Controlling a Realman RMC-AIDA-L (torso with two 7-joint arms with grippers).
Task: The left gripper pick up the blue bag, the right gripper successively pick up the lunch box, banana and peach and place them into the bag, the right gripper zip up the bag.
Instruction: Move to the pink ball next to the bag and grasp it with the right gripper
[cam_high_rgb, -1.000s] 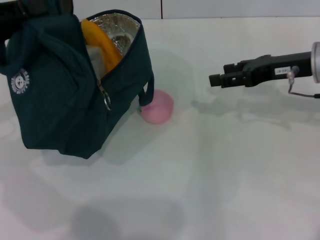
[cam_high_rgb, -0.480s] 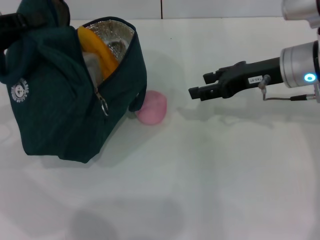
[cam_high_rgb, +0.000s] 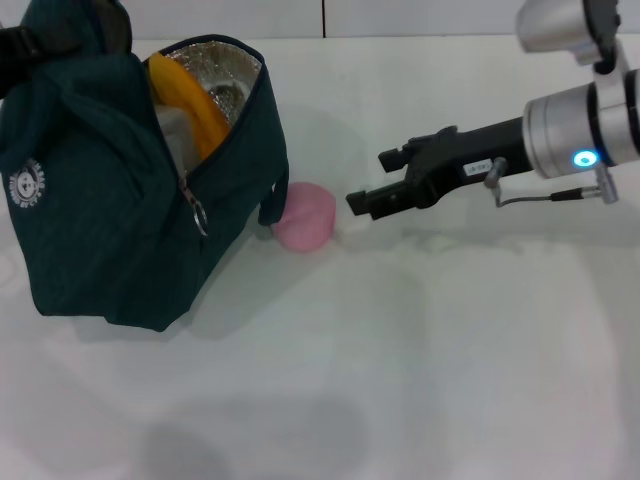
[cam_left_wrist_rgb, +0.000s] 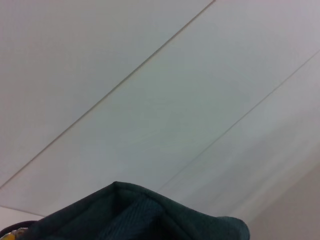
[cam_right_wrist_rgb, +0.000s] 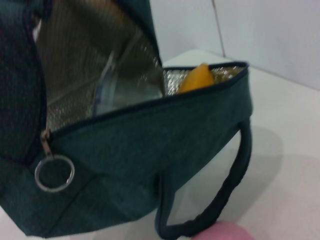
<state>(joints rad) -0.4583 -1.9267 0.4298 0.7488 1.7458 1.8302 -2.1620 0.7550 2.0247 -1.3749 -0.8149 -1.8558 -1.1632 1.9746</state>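
Bag (cam_high_rgb: 120, 200) at left of frame, mouth open, banana (cam_high_rgb: 185, 95) and lunch box (cam_high_rgb: 175, 125) inside, left gripper (cam_high_rgb: 30, 40) upper left, grip indiscernible, peach (cam_high_rgb: 305, 215) on desk (cam_high_rgb: 450, 350) beside bag, right gripper (cam_high_rgb: 368, 185) released, just right of peach.

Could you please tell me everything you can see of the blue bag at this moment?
The large dark teal-blue fabric bag sits tilted on the white table, its top handle running up towards the left gripper at the view's edge. Its mouth is unzipped, showing silver foil lining, the yellow-orange banana and a pale box. A ring zipper pull hangs in front; a round white logo marks its side. One padded handle droops by the pink peach.
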